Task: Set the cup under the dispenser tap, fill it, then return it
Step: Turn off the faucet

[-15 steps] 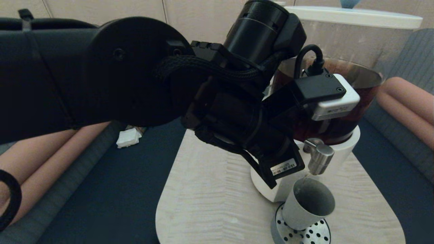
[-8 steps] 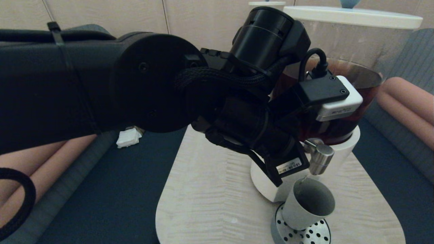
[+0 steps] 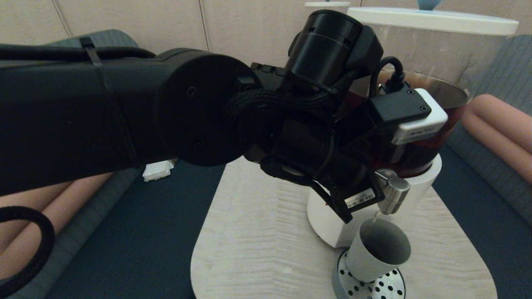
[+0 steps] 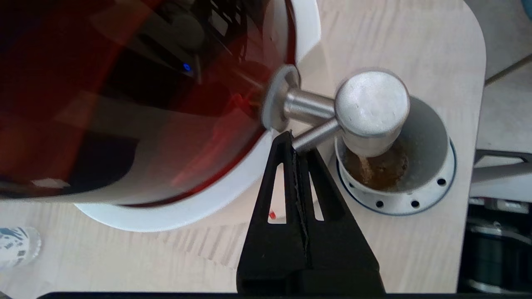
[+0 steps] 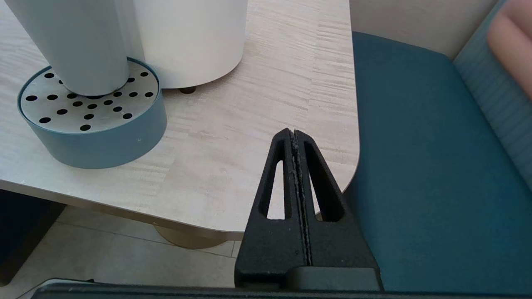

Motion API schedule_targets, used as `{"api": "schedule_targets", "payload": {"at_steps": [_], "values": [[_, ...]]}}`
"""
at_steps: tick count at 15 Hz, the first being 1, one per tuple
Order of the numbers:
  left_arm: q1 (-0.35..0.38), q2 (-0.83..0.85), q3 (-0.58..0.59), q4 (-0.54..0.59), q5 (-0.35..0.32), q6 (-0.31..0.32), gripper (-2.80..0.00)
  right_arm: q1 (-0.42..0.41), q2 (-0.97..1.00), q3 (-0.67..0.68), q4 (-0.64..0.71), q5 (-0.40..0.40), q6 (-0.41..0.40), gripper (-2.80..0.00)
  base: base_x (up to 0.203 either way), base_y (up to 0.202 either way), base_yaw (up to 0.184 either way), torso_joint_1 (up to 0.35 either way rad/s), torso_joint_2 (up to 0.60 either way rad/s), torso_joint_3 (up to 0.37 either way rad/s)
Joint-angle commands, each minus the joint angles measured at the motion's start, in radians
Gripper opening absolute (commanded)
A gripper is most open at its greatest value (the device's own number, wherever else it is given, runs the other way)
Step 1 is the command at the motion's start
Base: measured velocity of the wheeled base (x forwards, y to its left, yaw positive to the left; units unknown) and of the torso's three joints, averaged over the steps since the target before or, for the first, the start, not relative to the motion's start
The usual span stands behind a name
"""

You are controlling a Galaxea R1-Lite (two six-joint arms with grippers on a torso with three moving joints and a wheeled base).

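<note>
The grey-green cup (image 3: 376, 249) stands upright on the perforated drip tray (image 3: 374, 286), directly below the steel dispenser tap (image 3: 392, 195). A thin brown stream falls from the tap (image 4: 372, 108) into the cup (image 4: 428, 137), where brown liquid (image 4: 376, 166) covers the bottom. My left gripper (image 4: 293, 139) is shut with nothing between its fingers, and its tips lie against the tap's thin lever rod (image 4: 316, 135). In the head view the left wrist hides those fingers. My right gripper (image 5: 294, 133) is shut and empty, low beside the table's right edge, apart from the cup (image 5: 79, 45).
The big dispenser (image 3: 419, 62) with dark brown liquid stands on its white base (image 3: 419, 182) at the back of the pale wooden table (image 3: 257, 241). A small clear bottle (image 4: 16, 245) stands beyond the base. Blue bench seats (image 5: 415, 166) flank the table; crumpled white paper (image 3: 158, 169) lies left.
My left arm has shifted a little to the right and down, closer to the tap. The cup has stayed on the tray with the stream still falling into it.
</note>
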Motion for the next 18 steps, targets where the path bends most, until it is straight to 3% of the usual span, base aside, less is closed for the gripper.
{"api": "schedule_targets", "payload": {"at_steps": [1,18], "values": [[-0.001,-0.001,0.002,-0.009,-0.001,0.003,-2.8,0.0,-0.003,0.009,-0.001,0.001,-0.001,-2.8,0.0,0.0,0.0,0.0,0.0,0.0],[-0.012,0.048,0.001,-0.141,-0.007,0.007,-2.8,0.0,-0.004,0.009,0.0,0.001,-0.001,-2.8,0.0,0.0,0.0,0.0,0.0,0.0]]}}
